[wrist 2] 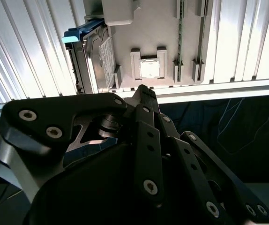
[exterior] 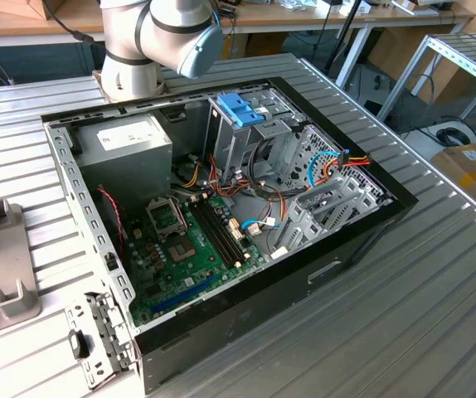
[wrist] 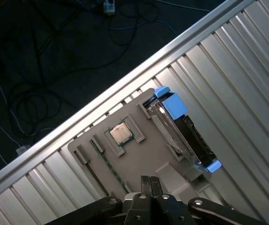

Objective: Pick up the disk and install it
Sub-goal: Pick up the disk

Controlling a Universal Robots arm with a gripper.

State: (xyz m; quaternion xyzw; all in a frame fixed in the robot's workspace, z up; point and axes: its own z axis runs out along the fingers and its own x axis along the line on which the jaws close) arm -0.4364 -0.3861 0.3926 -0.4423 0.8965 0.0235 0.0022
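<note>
**Closed fingers, and the disk off their line**

In the first wrist view your gripper [wrist: 151, 179] hangs over the grey tray [wrist: 139, 159] with its fingers pressed together and nothing between them. The disk [wrist: 183, 133] stands on edge in a slot along the tray's side, ahead of the tips and off to one side. The processor chip [wrist: 121, 133] lies ahead on the other side. Go down as you are and I judge you would strike the tray or the chip, not take the disk.

In the second wrist view the gripper [wrist 2: 144, 90] shows the same closed tips. The disk [wrist 2: 93, 61] lies beyond them to one side, with its blue bracket [wrist 2: 78, 33] at the far end. The chip [wrist 2: 149, 68] sits almost straight ahead. A grip on the plastic bracket alone could flex and slip, and a pull off the slot's line could jam the disk.

In the exterior view the computer case [exterior: 263, 311] lies open. Orange and red cables [exterior: 350, 159] run beside the drive cage [exterior: 255, 141], which carries a blue caddy handle [exterior: 242, 108]. Those cables could snag the disk on its way in.
</note>
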